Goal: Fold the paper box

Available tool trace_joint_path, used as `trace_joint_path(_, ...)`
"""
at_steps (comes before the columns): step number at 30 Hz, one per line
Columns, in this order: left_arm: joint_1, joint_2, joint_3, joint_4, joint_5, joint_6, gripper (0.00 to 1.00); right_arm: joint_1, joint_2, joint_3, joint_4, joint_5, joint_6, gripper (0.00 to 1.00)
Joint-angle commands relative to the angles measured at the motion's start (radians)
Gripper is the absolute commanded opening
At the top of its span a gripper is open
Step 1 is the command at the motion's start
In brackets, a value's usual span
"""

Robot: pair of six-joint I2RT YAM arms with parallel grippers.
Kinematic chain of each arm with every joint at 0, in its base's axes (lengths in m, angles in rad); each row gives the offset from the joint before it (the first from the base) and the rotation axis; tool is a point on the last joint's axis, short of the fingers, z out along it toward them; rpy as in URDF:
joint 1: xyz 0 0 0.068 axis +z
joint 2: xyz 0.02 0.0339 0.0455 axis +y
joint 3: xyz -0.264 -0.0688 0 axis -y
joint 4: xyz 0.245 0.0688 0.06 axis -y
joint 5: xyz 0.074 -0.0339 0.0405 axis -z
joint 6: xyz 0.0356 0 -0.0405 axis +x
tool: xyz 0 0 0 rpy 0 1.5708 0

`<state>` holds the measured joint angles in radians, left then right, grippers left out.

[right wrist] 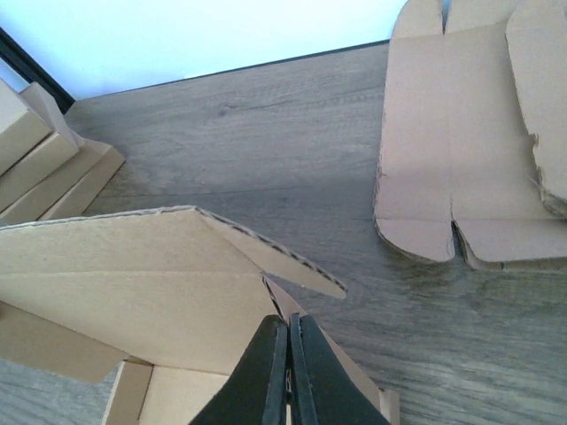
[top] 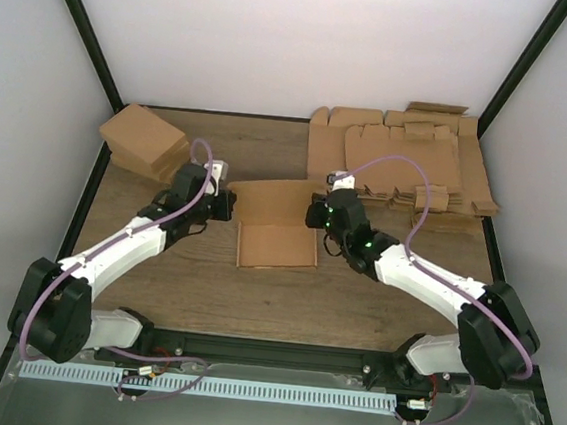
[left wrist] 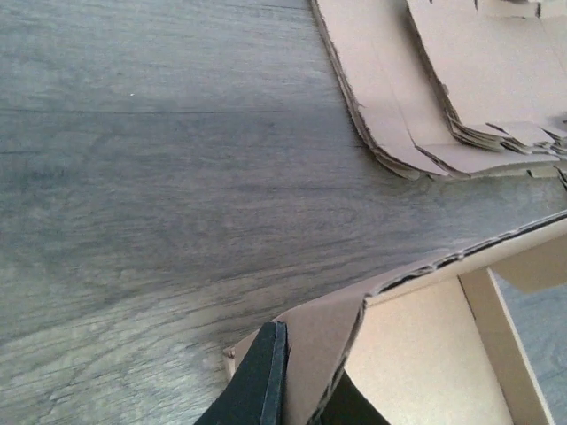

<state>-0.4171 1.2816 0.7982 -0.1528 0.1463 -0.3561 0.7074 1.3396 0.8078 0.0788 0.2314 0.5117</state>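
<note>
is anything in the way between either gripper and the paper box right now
Nothing visible. The left gripper is shut on the left wall of the paper box, and the right gripper looks shut on its right wall. The stack of flat sheets and the pile of cartons lie apart, at the far corners.
</note>
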Motion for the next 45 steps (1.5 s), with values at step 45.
trace_joint_path(45, -0.089, 0.01, -0.045, -0.037, -0.087, -0.09, 0.4, 0.033, -0.008, -0.07, -0.059, -0.037, 0.018, 0.19)
